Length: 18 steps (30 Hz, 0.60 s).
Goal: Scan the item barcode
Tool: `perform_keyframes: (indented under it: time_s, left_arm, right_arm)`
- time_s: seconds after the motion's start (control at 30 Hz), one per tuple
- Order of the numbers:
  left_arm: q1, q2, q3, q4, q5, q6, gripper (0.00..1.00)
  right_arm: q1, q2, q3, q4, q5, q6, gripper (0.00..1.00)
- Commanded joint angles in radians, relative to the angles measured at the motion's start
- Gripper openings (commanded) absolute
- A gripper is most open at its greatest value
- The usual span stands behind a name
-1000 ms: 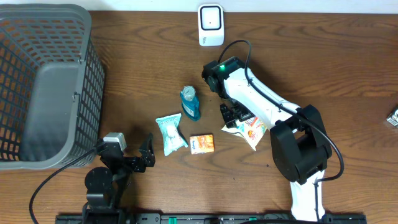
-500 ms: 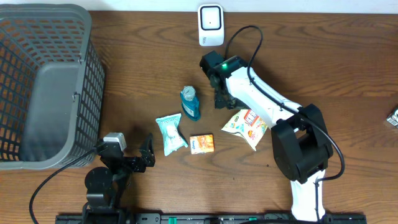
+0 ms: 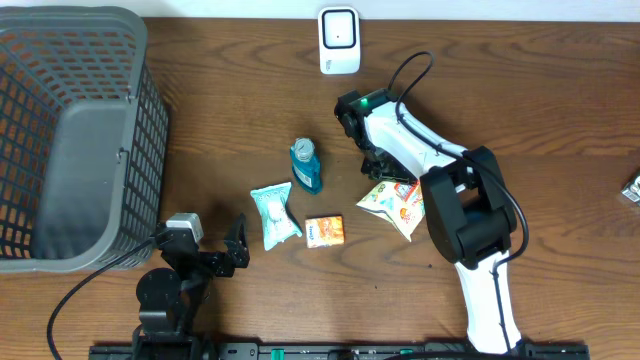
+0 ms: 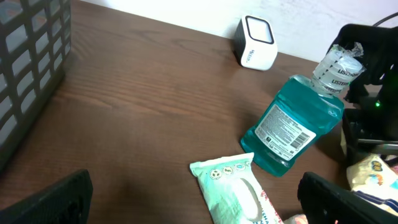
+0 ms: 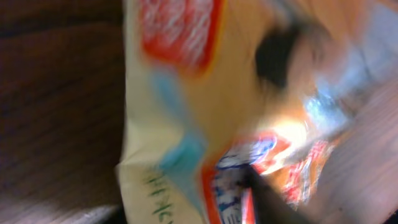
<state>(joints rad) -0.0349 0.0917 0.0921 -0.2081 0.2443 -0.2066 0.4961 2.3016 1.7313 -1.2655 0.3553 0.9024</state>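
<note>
The brown wooden counter carries a snack packet (image 3: 400,208), flat and well in front of the white scanner (image 3: 339,40), printed face up, its long axis slanting away from the scanner. The right fingers (image 3: 378,168) sit over its scanner-side end, probably to lift it; I cannot tell if they are clamped. The left fingers (image 3: 237,232) wait wide apart.

light: bright, even, soft shadows | overhead: sharp | left wrist: sharp | right wrist: snack packet (image 5: 186,124) badly blurred, too close
</note>
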Motion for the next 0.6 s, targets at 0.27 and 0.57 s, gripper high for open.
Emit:
perform_keyframes:
  time_s: [0.27, 0.57]
  left_arm:
    - [-0.004, -0.003, -0.019, -0.019, -0.002, 0.003, 0.98]
    - [-0.004, -0.003, -0.019, -0.019, -0.002, 0.002, 0.98]
  right_arm:
    - [-0.158, 0.007, 0.042, -0.011, -0.550, -0.461, 0.01]
    - [-0.392, -0.216, 0.069, -0.233, -1.343, -1.093, 0.01]
